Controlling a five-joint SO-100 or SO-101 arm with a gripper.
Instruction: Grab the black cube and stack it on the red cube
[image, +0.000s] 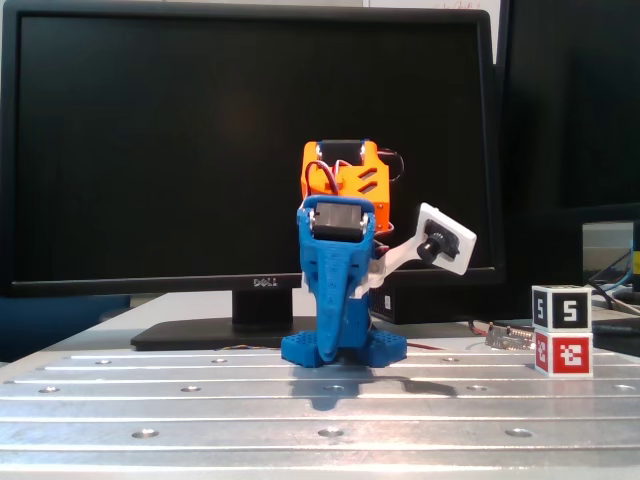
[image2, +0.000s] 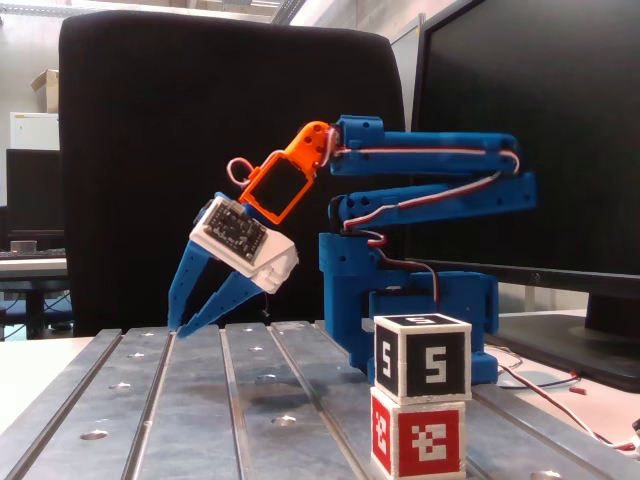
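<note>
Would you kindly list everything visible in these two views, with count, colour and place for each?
Black cube: one, black with white edges and a white 5, resting on top of the red cube, at the right in both fixed views.
Red cube: one, red with a white blocky symbol, on the metal table under the black cube.
Metal table: one, silver, grooved with holes, filling the foreground.
Monitors: several, black, screens dark, one behind the arm, others at the sides.
Office chair: one, black backrest, behind the table.
Arm: one, blue with an orange wrist, folded low over its base.
Gripper: one, blue fingers closed, empty, tips near the table, apart from the cubes.
</note>
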